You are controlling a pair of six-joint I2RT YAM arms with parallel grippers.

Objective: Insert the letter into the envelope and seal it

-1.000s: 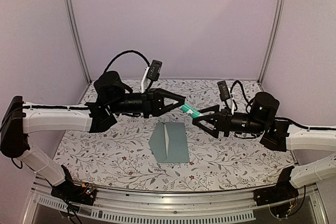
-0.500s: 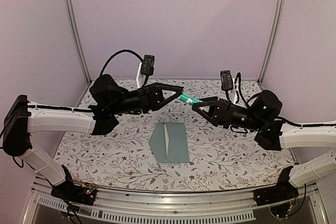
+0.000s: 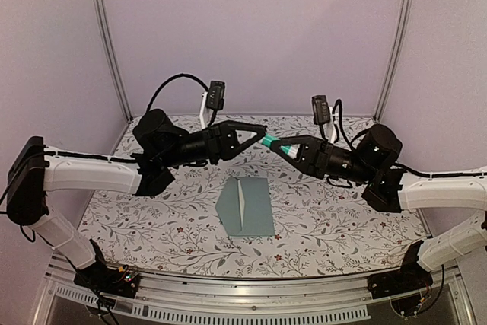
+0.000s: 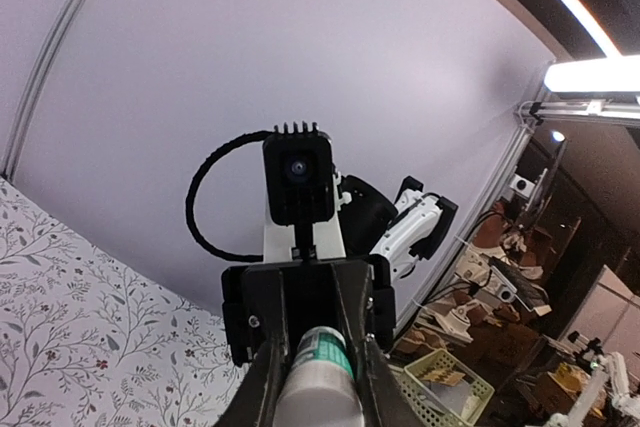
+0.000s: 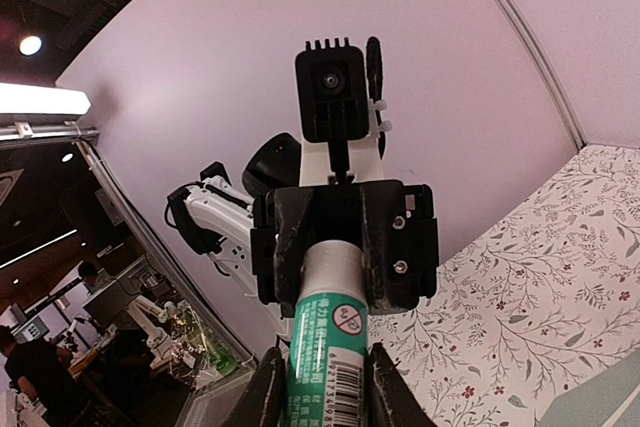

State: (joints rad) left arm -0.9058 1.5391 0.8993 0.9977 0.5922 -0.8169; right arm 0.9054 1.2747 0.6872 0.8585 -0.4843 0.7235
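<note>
In the top view the left arm (image 3: 84, 174) comes in from 9 o'clock, raised above the flowered counter (image 3: 152, 222). Its claw (image 3: 261, 136) points toward 3 o'clock and is pinching one end of the glue stick (image 3: 272, 143). In the left wrist view its fingers (image 4: 268, 387) press on either side of the tube.

The stick is in the air over the counter's back half. It is slightly tilted, with the white end toward 10 o'clock and the teal end toward 4 o'clock.

At 6 o'clock from the stick, the envelope (image 3: 255, 211) lies flat near the counter's middle, and neither claw touches it. A thin whitish strip (image 3: 240, 202) runs along it from 12 to 6 o'clock, just left of its centre. What the strip is cannot be told.

On the stick's other side, the right claw (image 3: 284, 145) meets it from 3 o'clock, nearly tip to tip with the left claw. It too is clamped on the stick. In the right wrist view its fingers (image 5: 385, 392) hug the green label with its barcode, and no gap shows.

Each wrist view looks along the tube at the other claw's black body. Above that body sits the right camera (image 4: 297, 169) in the left wrist view, and the left camera (image 5: 335, 87) in the right wrist view. The right arm (image 3: 449, 192) runs off toward 3 o'clock, also clear of the counter.
</note>
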